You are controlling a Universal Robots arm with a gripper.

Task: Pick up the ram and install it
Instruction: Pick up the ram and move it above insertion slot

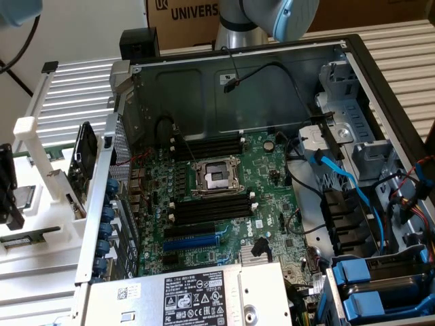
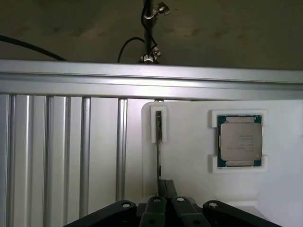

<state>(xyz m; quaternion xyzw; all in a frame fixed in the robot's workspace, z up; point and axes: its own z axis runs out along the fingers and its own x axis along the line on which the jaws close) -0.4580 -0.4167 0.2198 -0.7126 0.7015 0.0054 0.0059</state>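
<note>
white plastic is under the ram (image 2: 158,146): a flat white tray (image 2: 189,165) with a little white clip (image 2: 153,124) on it. the ram sits on that tray, not in the open case (image 1: 204,88). its near end runs on beneath the fingers and past them. its far end is tucked in the clip, out ahead of the fingers.

the gripper (image 2: 165,187) has its fingers pressed together. the ram's thin edge runs past their left side, beneath them. so i think they are still above the ram and not pinching it.

the ram is turned on its thin side, so it looks like a skinny dark line and not a flat face. its long way points straight out from the fingers, toward the silver rail (image 2: 151,78) far ahead of them. a square chip (image 2: 240,141) lies on the tray off to one side of the fingers, apart from the ram.

how far along is the job? i think the grab is not made yet. the ram is not lifted out, because its far end is in the clip. the putting-in is not done. on the green board (image 1: 268,200) inside the case, the long black slots (image 1: 212,208) look bare, with no stick standing in them.
</note>
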